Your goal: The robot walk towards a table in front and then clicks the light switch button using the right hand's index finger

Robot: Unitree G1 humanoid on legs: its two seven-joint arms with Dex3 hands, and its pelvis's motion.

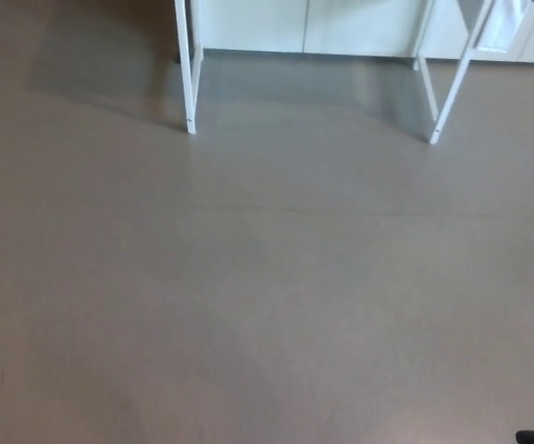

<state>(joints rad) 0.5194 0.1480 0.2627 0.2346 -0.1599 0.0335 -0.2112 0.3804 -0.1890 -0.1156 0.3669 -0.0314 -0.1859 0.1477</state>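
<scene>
You see the white metal-legged counter (191,74) at the top of the view, across bare grey floor (267,296); its top and the light switch are out of frame. Only a dark tip of the right hand shows, so you cannot tell the hands' state. Risk: walking in off-line, clipping the right-side leg (452,88), or stopping short of reach.

Bare grey floor (248,296), white cabinets (341,23)
</scene>
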